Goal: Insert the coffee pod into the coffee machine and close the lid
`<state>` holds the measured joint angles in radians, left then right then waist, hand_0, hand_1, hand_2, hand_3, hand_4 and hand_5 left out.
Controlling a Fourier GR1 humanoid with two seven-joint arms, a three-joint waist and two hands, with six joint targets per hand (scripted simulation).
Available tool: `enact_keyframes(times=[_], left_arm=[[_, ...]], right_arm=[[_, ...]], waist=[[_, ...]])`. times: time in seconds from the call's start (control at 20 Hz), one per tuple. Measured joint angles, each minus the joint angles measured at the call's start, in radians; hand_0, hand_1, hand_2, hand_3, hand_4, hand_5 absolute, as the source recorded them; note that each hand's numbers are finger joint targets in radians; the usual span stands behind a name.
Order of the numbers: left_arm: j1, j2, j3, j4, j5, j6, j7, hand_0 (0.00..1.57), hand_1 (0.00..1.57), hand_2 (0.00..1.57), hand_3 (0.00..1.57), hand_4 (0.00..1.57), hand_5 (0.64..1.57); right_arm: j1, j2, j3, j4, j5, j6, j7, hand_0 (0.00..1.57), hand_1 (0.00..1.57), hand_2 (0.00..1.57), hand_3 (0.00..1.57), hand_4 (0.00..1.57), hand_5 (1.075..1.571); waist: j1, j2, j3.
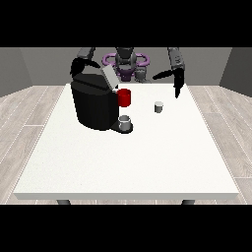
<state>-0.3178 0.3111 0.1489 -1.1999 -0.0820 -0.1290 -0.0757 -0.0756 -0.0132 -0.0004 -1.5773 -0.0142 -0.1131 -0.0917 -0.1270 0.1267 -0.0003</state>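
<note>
The coffee machine point(93, 106) hides the fingertips of the hand at the view's left point(77, 66), fingers unreadable.

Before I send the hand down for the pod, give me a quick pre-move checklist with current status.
1. Coffee pod free on the table, apart from other things: ok.
2. Hand at the view's right empty, fingers straight: ok.
3. That hand directly over the pod: not ok, it hangs to the pod's right.
4. Coffee machine lid raised: ok.
5. Hand at the view's left away from the machine: cannot tell, fingertips hidden.
</note>
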Motion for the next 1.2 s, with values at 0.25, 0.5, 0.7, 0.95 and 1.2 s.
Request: enact_keyframes(times=[0.25, 0.5, 0.7, 0.95, 1.2], left_arm=[[-0.077, 0.019, 0.013, 0.128, -0.030, 0.005, -0.003, 0.00, 0.00, 0.00, 0.00, 0.00, 1.571], [-0.135, 0.005, -0.021, 0.191, -0.089, 0.033, 0.037, 0.00, 0.00, 0.00, 0.00, 0.00, 1.571], [-0.150, 0.013, -0.043, 0.262, -0.139, 0.035, 0.009, 0.00, 0.00, 0.37, 0.00, 0.00, 1.571], [-0.188, 0.012, -0.059, 0.345, -0.198, 0.060, -0.017, 0.65, 0.65, 0.72, 0.35, 0.00, 1.571], [-0.219, 0.022, -0.063, 0.423, -0.247, 0.090, -0.029, 0.70, 0.70, 0.78, 0.49, 0.00, 1.571]], right_arm=[[-0.047, -0.010, -0.010, 0.013, -0.004, 0.001, 0.032, 0.00, 0.00, 0.00, 0.00, 0.40, 1.571], [-0.090, -0.016, -0.032, 0.093, 0.008, -0.014, 0.019, 0.00, 0.00, 0.00, 0.00, 0.39, 1.571], [-0.100, -0.021, -0.029, 0.113, 0.025, -0.024, 0.045, 0.00, 0.00, 0.00, 0.00, 0.42, 1.571], [-0.134, -0.027, -0.035, 0.148, 0.035, -0.035, 0.062, 0.00, 0.00, 0.00, 0.00, 0.36, 1.571], [-0.146, -0.017, -0.028, 0.161, 0.044, -0.044, 0.057, 0.00, 0.00, 0.00, 0.00, 0.43, 1.571]], waist=[[-0.010, 0.034, -0.0001], [0.006, 0.047, 0.0004], [0.005, 0.044, -0.0001], [0.004, 0.047, 0.0002], [-0.005, 0.060, 0.0002]])
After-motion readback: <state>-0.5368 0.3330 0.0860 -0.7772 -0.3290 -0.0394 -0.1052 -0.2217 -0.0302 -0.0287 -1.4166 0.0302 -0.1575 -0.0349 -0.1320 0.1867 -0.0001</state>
